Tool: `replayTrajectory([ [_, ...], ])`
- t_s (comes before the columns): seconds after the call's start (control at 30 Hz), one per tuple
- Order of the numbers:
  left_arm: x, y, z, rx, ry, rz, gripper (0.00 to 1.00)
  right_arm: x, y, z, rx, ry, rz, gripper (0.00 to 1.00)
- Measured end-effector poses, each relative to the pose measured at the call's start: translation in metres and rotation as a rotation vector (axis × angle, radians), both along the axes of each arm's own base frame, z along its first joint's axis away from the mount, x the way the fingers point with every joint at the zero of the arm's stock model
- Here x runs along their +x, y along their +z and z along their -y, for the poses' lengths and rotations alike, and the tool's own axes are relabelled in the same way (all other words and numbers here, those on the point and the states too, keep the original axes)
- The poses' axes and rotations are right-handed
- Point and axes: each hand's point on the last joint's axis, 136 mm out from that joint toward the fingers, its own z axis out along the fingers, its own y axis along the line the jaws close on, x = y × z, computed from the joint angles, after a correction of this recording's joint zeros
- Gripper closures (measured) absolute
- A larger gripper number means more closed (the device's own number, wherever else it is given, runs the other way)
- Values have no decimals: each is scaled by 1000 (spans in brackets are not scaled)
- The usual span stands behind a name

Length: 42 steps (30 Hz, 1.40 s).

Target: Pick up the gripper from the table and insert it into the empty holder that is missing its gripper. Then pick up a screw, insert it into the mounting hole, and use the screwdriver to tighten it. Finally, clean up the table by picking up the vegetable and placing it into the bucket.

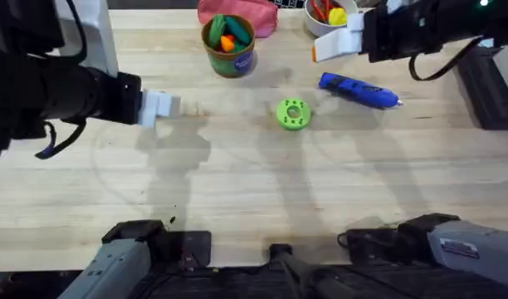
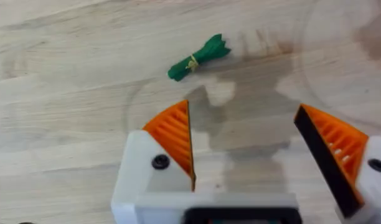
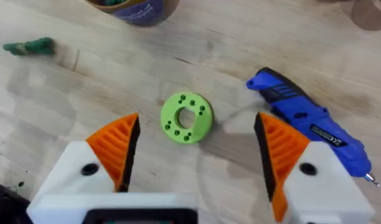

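Here both ribbed-orange tools gape empty: left tool (image 2: 243,146) over the bunched leafy vegetable (image 2: 198,57), right tool (image 3: 197,152) above the green ring-shaped part on the wooden desk (image 1: 237,183).

No legible text in any view. Screwdriver (image 3: 309,121) carries a white-on-black label, characters unreadable. Right arm's base, lower right of overhead view, bears a sticker (image 1: 459,247), also unreadable.

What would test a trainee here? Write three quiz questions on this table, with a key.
1. True or false: the blue pen-shaped screwdriver lies on the wood table, held by no gripper.
2. The small dark green leafy vegetable lies: A) in the green-rimmed bucket; B) on the table; C) in the white bowl.
3. Fill in: the left gripper and the right gripper both stand ____.
Key: 1 true; 2 B; 3 open.
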Motion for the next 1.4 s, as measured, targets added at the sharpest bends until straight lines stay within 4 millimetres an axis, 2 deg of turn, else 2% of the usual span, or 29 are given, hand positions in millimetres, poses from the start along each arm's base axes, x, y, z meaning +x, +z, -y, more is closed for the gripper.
replayTrajectory([
  [0.2, -7, -16, -15, 78, -47, -109, 17, -1, -1, 0, -3, 2, -5, 9],
  [0.37, -9, -47, -36, 130, -104, -273, 17, -2, -1, 0, -4, 2, -9, 8],
  [0.5, 6, -64, -48, 173, -180, -315, 17, -3, -2, 1, -4, 3, -12, 8],
  [0.63, 22, -72, -57, 244, -292, -339, 17, -3, -2, 1, -5, 3, -13, 7],
  [0.83, 48, -79, -64, 311, -439, -371, 17, -3, -2, 1, -5, 3, -13, 9],
  [0.97, 69, -95, -68, 334, -495, -377, 17, -3, -3, 1, -6, 3, -17, 9],
  [1.27, 79, -150, -70, 313, -597, -482, 16, -9, -6, 2, -12, 3, -44, 8],
  [1.4, 81, -162, -69, 297, -617, -502, 5, -9, -6, 2, -12, 3, -44, 9],
])
